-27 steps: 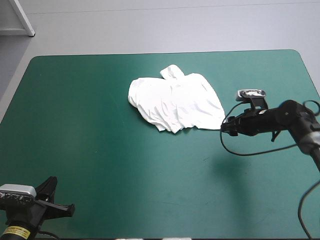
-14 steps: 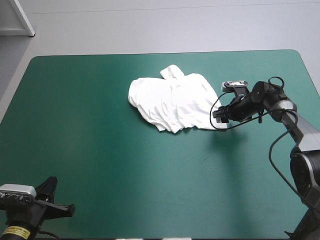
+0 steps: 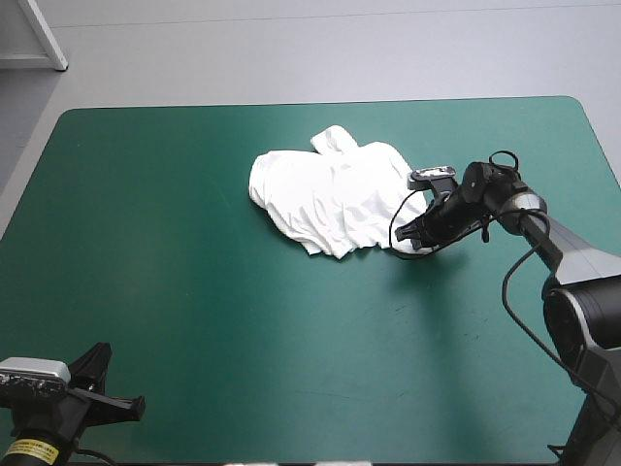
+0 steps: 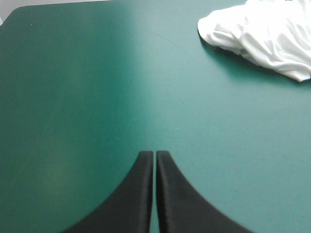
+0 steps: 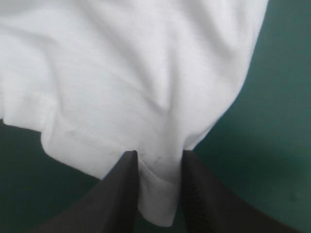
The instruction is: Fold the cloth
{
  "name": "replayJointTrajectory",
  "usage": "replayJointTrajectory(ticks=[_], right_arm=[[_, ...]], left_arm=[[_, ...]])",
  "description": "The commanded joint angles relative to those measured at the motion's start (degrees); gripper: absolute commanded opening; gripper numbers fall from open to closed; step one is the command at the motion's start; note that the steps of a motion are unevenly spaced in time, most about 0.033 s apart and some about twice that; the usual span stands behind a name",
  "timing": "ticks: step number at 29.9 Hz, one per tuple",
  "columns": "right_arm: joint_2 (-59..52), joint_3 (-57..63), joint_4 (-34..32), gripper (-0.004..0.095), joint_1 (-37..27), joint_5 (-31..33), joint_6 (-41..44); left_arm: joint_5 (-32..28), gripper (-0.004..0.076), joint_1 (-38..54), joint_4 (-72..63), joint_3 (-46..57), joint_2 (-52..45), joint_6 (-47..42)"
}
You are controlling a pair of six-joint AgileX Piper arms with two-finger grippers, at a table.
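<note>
The right gripper (image 5: pixel 158 156) has its black fingers a little spread, with a hem corner of the crumpled white short-sleeved T-shirt (image 3: pixel 335 199) between them. The T-shirt lies on the teal-green tabletop (image 3: pixel 194 291). The left gripper (image 4: pixel 155 154), fingers pressed together, is well apart from the T-shirt.

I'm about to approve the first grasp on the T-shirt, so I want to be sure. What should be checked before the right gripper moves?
1. T-shirt corner between the right gripper fingers: ok, the hemmed corner lies between them.
2. Fingers shut on the cloth: not ok, they stand apart on either side of the hem.
3. Only one layer in the gap: cannot tell.
4. Left gripper out of the way: ok, shut, over bare table, well apart from the T-shirt.
5. T-shirt flat enough to fold: not ok, a crumpled heap.
</note>
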Motion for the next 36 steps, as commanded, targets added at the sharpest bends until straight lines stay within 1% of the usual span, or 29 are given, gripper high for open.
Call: replayJointTrajectory(ticks=[1, 3, 7, 11, 14, 17, 18, 19, 20, 22, 24, 25, 26, 27, 29, 32, 36], right_arm=[[-1.9, -1.2, -0.2, 0.0091, 0.2, 0.6, 0.2], [-1.9, -1.2, -1.0, -0.0007, 0.2, 0.0, 0.2], [-2.0, -1.6, -1.9, -0.0013, 0.2, -0.6, 0.9], [-2.9, -3.0, -1.9, -0.0013, 0.2, 0.9, 0.9], [-3.9, -4.3, -1.9, -0.0013, 0.2, 1.7, 0.9], [-4.7, -5.1, -2.0, -0.0013, 0.2, 2.2, 0.6], [-4.8, -5.3, -2.0, -0.0013, 0.2, 2.2, 0.6], [-4.8, -5.3, -2.0, -0.0013, 0.2, 2.4, 0.5], [-4.8, -5.4, -2.0, -0.0013, 0.2, 2.4, 0.5], [-4.8, -5.4, -2.0, -0.0013, 0.2, 2.4, 0.3], [-4.8, -5.4, -2.0, -0.0013, 0.2, 2.4, 0.2], [-4.8, -5.4, -2.0, -0.0013, 0.2, 2.3, -0.1], [-4.8, -5.4, -2.0, -0.0013, 0.2, 2.3, -0.3], [-4.8, -5.4, -2.0, -0.0013, 0.2, 2.2, -0.3], [-4.8, -5.4, -2.0, -0.0013, 0.2, 2.3, -0.3], [-4.8, -5.4, -2.0, -0.0013, 0.2, 2.4, -0.6], [-4.8, -5.4, -1.9, -0.0013, 0.2, 2.7, -0.6]], left_arm=[[-4.3, 0.0019, 0.0, -0.3, -1.2, 0.8, -0.5], [-4.3, 0.0019, 0.0, -0.3, -1.2, 0.8, -0.5], [-4.7, 0.0019, 0.0, -0.3, -1.3, 1.0, -0.5], [-4.6, 0.0019, 0.0, -1.3, -4.1, 4.1, 2.0], [-6.0, 0.0019, 0.0, -2.7, -7.2, 10.7, 2.0], [-8.1, 0.002, 0.0, -7.2, -11.4, 20.0, 2.2], [-8.6, 0.0027, 0.0, -9.3, -13.0, 23.8, 3.7], [-8.8, 0.0052, 0.0, -11.7, -14.5, 26.9, 6.3], [-8.9, 0.0098, 0.0, -14.1, -16.6, 30.9, 8.7], [-8.6, 0.0231, 0.0, -18.3, -20.9, 39.1, 10.7], [-8.1, 0.0403, 0.0, -22.0, -26.2, 47.2, 10.7], [-8.0, 0.047, 0.0, -22.9, -28.8, 51.2, 10.7], [-7.9, 0.0511, 0.0, -23.4, -31.4, 55.1, 10.7], [-7.7, 0.0525, 0.0, -23.5, -33.9, 58.3, 10.7], [-6.3, 0.0523, 0.0, -23.9, -39.0, 65.8, 11.2], [-3.7, 0.0523, 0.0, -28.0, -46.0, 75.5, 15.2], [0.2, 0.0522, 0.0, -32.1, -54.6, 87.0, 18.0]])
